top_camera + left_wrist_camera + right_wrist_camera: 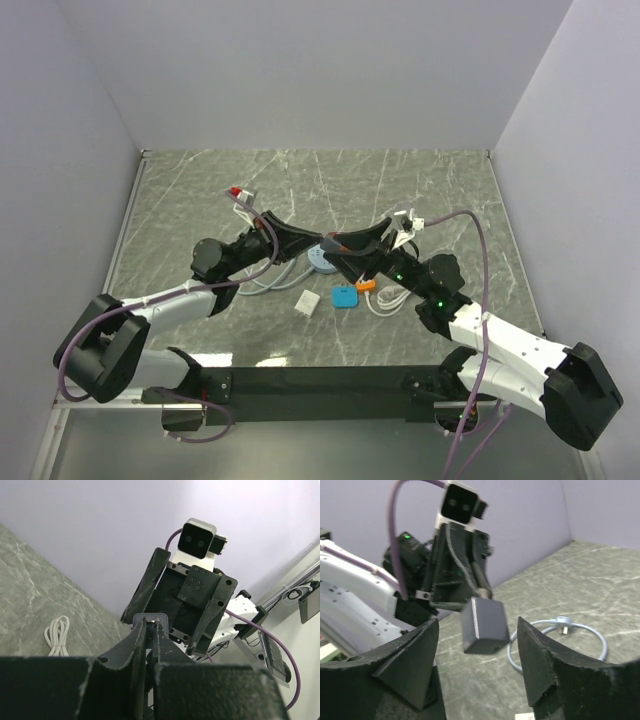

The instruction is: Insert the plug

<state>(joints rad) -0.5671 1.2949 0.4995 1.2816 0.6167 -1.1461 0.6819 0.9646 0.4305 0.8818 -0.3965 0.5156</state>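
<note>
We see the left gripper point(150, 626) pinching a grey plug adapter point(485, 624) by its upper end, fingers pressed together on it, at the middle of the right wrist view. The adapter hangs clear of the marbled tabletop point(605, 575), tilted a little, its lower face turned toward the camera.

The right gripper point(477, 624) faces it with its two black fingers point(415, 655) spread. One fills the lower left of that frame, the other the lower right. The adapter sits in the opening between them, with a gap on either side and no contact that we can make out.

The adapter is a small boxy block, matte grey with a bluish cast, its corners rounded and its broad faces plain. We cannot tell from any view whether prongs or a socket show on it.

From overhead, the two arms meet nose to nose at the centre of the frame, above a scatter of small parts.

Behind the adapter, at the right of the right wrist view, a light-blue cable point(600, 642) lies looped on the table, its connector point(564, 621) resting at the top of the loop. A white cable coil point(57, 636) lies at the lower left of the left wrist view.
</note>
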